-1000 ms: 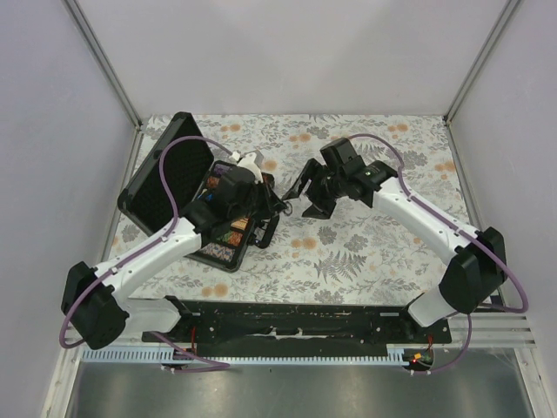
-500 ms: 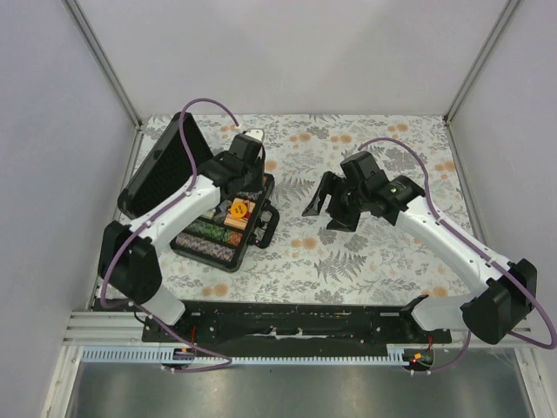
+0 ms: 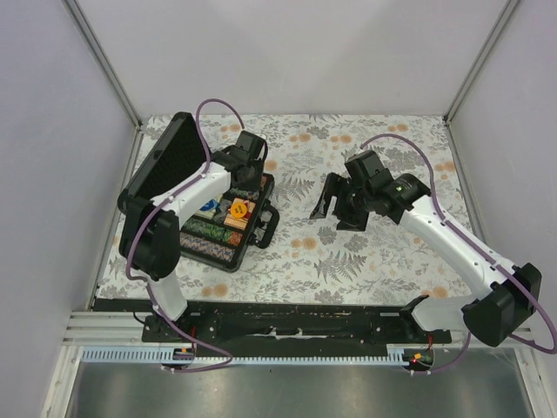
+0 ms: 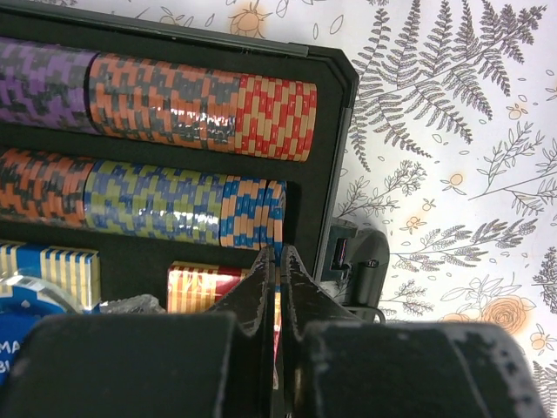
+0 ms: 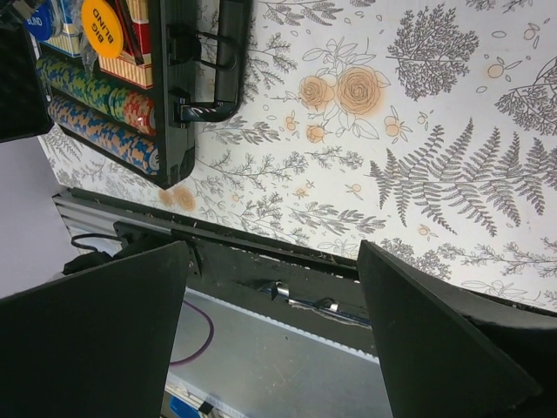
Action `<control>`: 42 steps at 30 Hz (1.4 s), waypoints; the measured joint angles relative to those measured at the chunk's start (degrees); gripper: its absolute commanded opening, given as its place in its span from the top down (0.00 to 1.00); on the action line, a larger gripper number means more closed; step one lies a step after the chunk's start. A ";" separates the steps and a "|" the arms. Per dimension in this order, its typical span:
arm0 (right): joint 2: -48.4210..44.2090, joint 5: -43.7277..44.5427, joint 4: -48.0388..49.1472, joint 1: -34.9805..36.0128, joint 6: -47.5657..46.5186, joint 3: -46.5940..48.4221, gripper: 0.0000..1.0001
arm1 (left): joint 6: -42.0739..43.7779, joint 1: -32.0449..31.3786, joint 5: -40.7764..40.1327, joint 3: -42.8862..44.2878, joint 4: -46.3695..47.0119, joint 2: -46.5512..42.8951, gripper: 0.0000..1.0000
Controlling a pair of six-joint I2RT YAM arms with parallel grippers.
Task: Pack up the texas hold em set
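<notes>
The black briefcase (image 3: 261, 233) lies open at the left with its lid (image 3: 165, 170) raised. Rows of multicoloured poker chips (image 4: 174, 91) fill its tray, with a reddish card deck (image 4: 204, 283) below them. My left gripper (image 3: 247, 178) hangs over the far end of the tray. In the left wrist view it (image 4: 277, 254) is shut on a thin orange-and-blue chip held edge-on at the end of the second row (image 4: 157, 200). My right gripper (image 3: 335, 205) is open and empty above the cloth, right of the case. The small triangle does not show.
An orange "BIG BLIND" disc (image 5: 102, 26) and a blue deck (image 4: 43, 270) lie in the tray. The case handle (image 5: 218, 61) points toward the right gripper. A floral cloth (image 3: 365, 252) covers the table, and a black rail (image 3: 296, 318) runs along its near edge.
My left gripper has moved from the right edge of the case to its far end. My right gripper has drawn back a little to the right.
</notes>
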 measured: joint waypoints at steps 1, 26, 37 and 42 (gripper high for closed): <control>0.02 0.11 -0.13 -0.11 -0.20 0.20 0.14 | 0.20 0.07 0.22 0.11 0.02 0.52 0.98; 4.46 -0.74 -1.38 -2.05 -1.40 1.25 0.13 | 5.18 0.48 -0.11 0.24 1.05 4.13 0.64; 4.35 -1.03 -1.29 -2.86 -1.73 1.18 0.13 | 5.16 0.87 0.61 2.01 -0.11 -0.20 0.57; 3.34 0.90 -3.43 -4.39 -3.58 0.61 0.12 | 5.09 0.87 3.43 3.06 -0.28 -6.51 0.55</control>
